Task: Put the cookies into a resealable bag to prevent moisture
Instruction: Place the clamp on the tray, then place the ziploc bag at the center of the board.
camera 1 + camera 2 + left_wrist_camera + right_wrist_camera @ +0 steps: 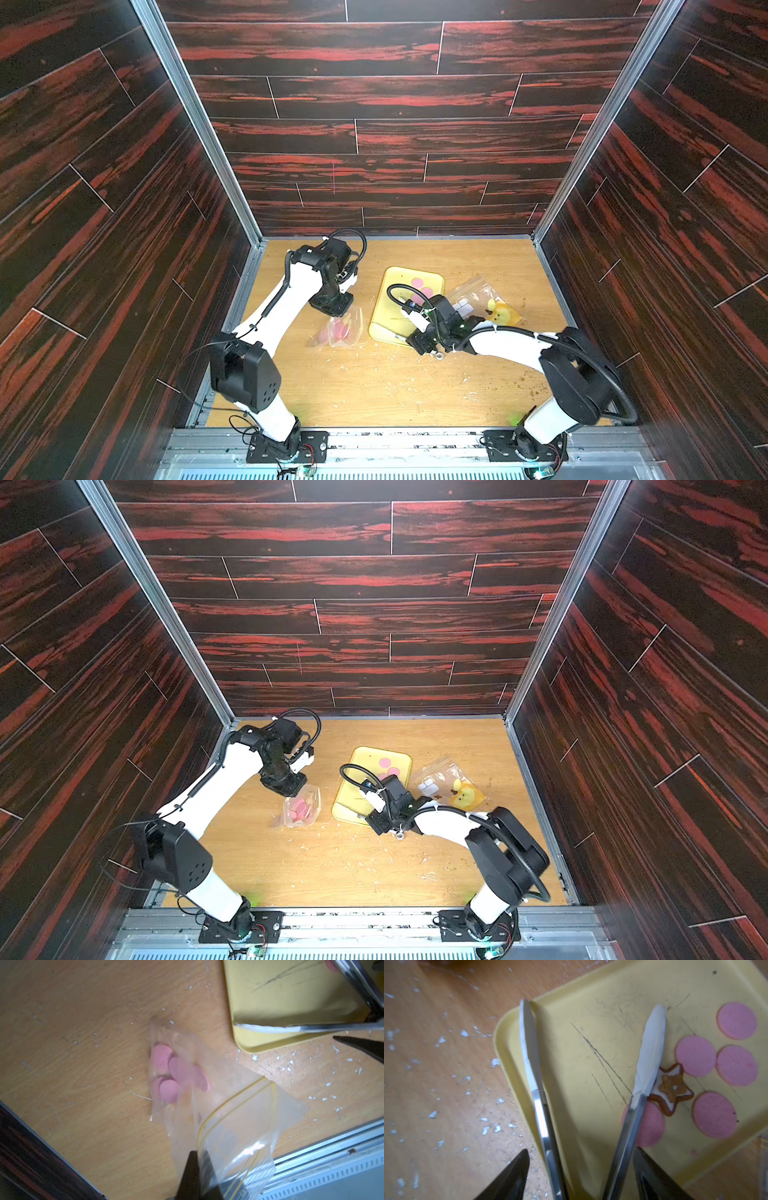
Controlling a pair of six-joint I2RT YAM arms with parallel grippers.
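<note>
In both top views the resealable bag (347, 332) hangs above the desk (374, 386), left of the yellow tray (380, 328). Pink cookies (340, 330) are bunched inside it. The left jaws hold the bag up by its top edge, their tips hidden under the wrist. More pink cookies lie at the tray's far end, and the right jaws hang over its near edge. A second bag (446, 785) with white and yellow pieces lies right of the tray.

In the left wrist view the left jaws are pressed together, pinching the bag's edge close to its yellow zip line. The cookies sit heaped at the bag's opposite end, well apart from the jaws.

In the right wrist view the right jaws stand wide apart and straddle the metal tongs (538, 1105). The tongs' two white-tipped arms are themselves spread over the tray. One tip reaches the tray's corner rim. The other lies just beside the star cookie (671, 1086), covering its edge. Five pink cookies lie around the star, one partly behind that arm. All of them are outside the gap between the arms.
</note>
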